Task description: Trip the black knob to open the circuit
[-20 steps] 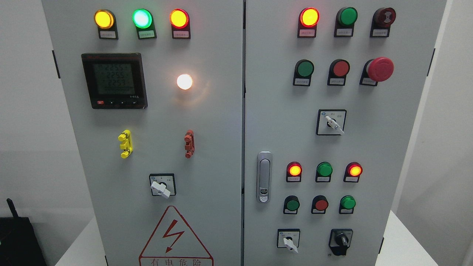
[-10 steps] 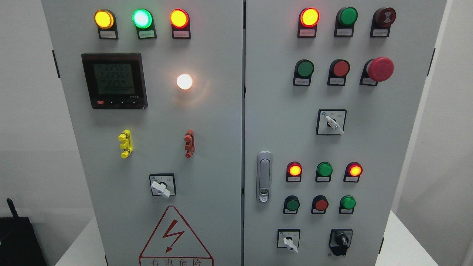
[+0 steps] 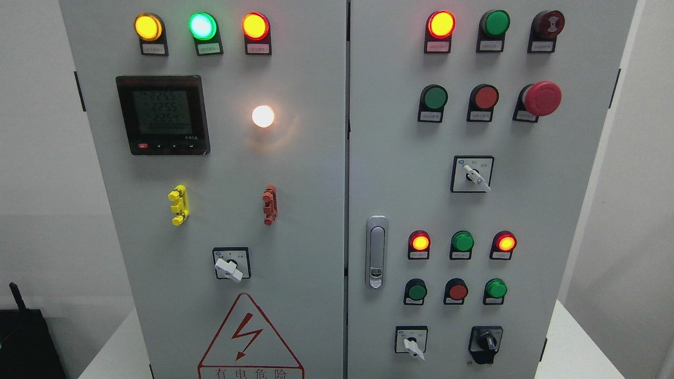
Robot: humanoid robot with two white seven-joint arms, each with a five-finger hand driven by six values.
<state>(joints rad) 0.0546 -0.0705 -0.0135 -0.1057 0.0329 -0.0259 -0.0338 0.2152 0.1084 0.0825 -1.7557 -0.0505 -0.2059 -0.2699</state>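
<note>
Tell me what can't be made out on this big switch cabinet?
- Head view: small labels under the lamps are too tiny to read.
- Meter screen digits are blurred.
- Warning triangle is cut off by the bottom edge.
- Black knob: its position markings are too small.
- Neither hand shows.

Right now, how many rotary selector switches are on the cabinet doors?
4: a white one low on the left door, a white one mid right door, a white one bottom right door, and the black knob beside it.

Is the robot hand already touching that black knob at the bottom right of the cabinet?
No. The black knob stands alone on the right door of the cabinet, and no robot hand or arm shows anywhere in the head view.
</note>
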